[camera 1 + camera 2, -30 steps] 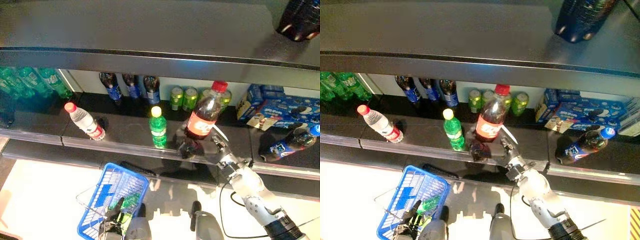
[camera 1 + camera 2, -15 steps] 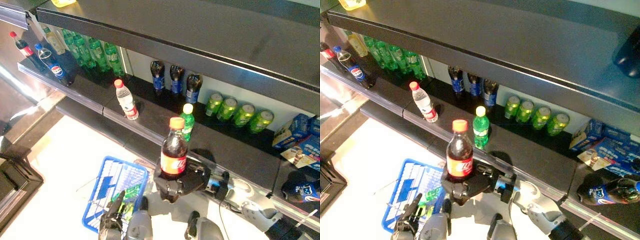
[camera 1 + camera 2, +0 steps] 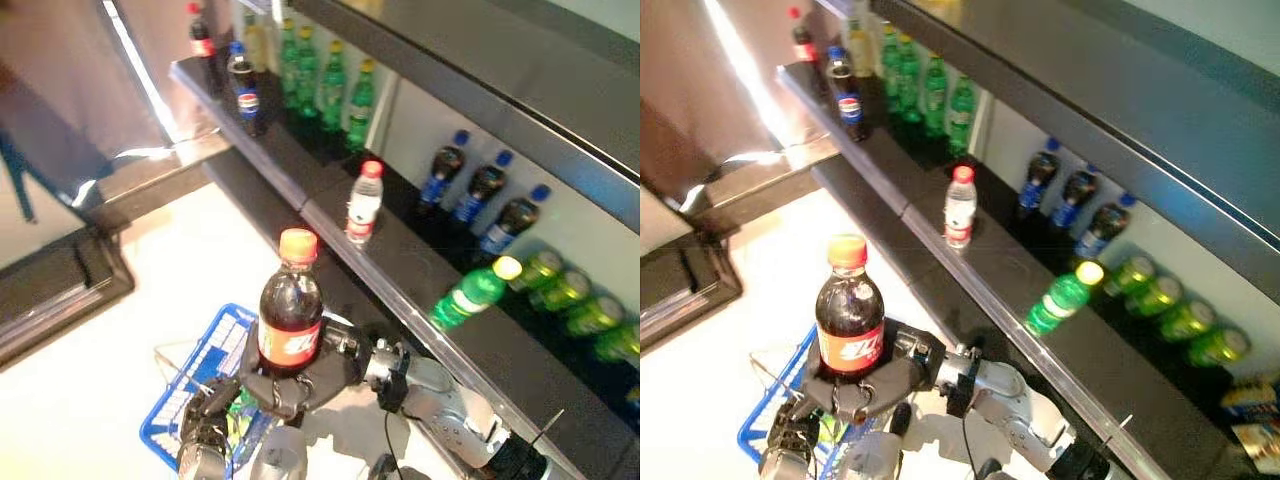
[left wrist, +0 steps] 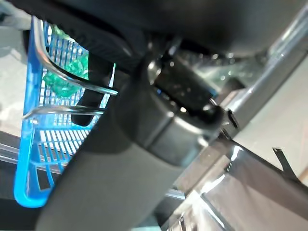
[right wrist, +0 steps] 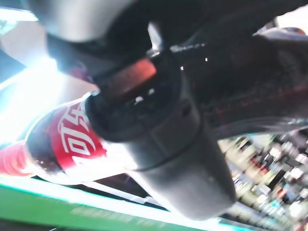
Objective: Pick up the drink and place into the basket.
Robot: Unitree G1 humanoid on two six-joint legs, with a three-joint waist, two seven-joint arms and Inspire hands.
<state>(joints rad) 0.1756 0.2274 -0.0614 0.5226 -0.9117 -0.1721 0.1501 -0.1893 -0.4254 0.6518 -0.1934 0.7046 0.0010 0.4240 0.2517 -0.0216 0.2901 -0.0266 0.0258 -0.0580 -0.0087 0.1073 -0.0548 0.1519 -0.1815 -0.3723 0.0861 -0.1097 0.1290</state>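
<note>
A cola bottle [image 3: 291,318] with an orange cap and red label stands upright in my right hand [image 3: 297,386], whose fingers are curled round its base; the right wrist view shows the same bottle [image 5: 62,139] past the dark hand. It hangs just right of and above the blue wire basket [image 3: 213,340] on the pale floor at lower left. My left hand [image 3: 205,428] is at the basket's near side, fingers wrapped round its metal handle [image 4: 72,86]. Something green [image 4: 65,79] lies inside the basket.
A long dark shelf [image 3: 400,270] runs along the right, carrying a water bottle [image 3: 364,203], a tilted green bottle [image 3: 473,296], dark blue-capped bottles [image 3: 482,190], green cans [image 3: 548,272] and more bottles [image 3: 322,82] further back. An upper shelf overhangs it.
The view has swung left. My right hand has brought the cola bottle off the shelf and up-left, from the shelf front to just beside the basket.
</note>
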